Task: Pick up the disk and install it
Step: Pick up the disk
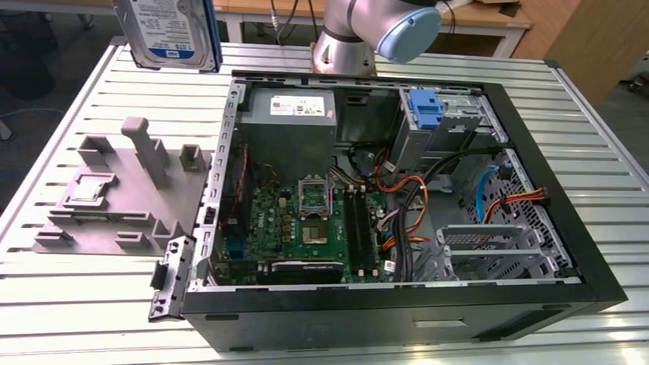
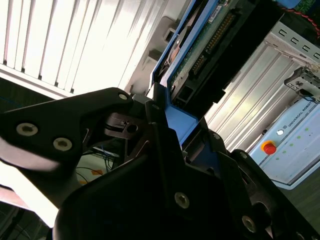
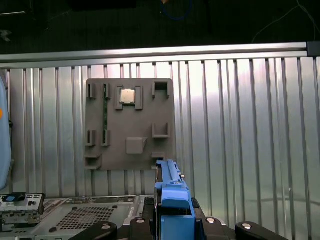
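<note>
While clamped in the hand (image 2: 167,127), the disk (image 1: 167,30) (blue-framed) hangs aloft.

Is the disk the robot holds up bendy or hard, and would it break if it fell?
Probably hard, and heavy for its size: the disk looks like a flat metal slab, sticking out straight. A fall might damage it; it seems raised well above the table.

- A grey fixture plate (image 3: 130,125) lies flat on the slatted counter (image 3: 240,125), with a square chip (image 3: 128,95) seated in one pocket.
- The blue-framed disk (image 3: 172,197) is seen edge-on, gripped in the black tool (image 3: 172,223).
</note>
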You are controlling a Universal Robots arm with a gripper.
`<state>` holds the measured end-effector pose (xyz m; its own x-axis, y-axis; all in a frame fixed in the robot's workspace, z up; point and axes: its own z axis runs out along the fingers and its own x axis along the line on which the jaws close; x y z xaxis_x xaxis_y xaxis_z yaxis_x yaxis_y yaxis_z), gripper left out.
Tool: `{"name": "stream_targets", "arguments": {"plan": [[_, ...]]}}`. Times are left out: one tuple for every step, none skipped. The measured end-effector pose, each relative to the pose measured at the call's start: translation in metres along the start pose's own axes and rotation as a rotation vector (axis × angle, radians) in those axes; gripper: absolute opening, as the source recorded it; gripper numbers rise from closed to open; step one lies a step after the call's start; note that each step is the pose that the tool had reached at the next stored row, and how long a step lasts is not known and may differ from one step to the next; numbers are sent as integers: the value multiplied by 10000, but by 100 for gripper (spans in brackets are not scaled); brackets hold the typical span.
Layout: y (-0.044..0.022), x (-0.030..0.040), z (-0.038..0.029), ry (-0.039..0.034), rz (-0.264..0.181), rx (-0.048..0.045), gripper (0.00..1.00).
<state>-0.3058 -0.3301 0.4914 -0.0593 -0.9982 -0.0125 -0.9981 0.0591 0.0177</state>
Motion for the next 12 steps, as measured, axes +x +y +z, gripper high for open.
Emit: {"name": "stream_targets", "arguments": {"plan": [[-2, 0, 0, 1, 0, 0, 36], [-4, 0, 0, 0, 0, 0, 36], [-6, 0, 0, 0, 0, 0, 36], [-8, -1, 0, 0, 0, 0, 36], [-10, -1, 0, 0, 0, 1, 36], [-13, -1, -1, 1, 0, -1, 36], [-14, -1, -1, 1, 0, 0, 36], [-17, -1, -1, 1, -1, -1, 36], [-18, -1, 0, 1, 0, 0, 36], [-20, -1, 0, 0, 0, 0, 36], [-22, -1, 0, 0, 0, 0, 36], [-25, -2, -1, 1, 0, -1, 36]]}}
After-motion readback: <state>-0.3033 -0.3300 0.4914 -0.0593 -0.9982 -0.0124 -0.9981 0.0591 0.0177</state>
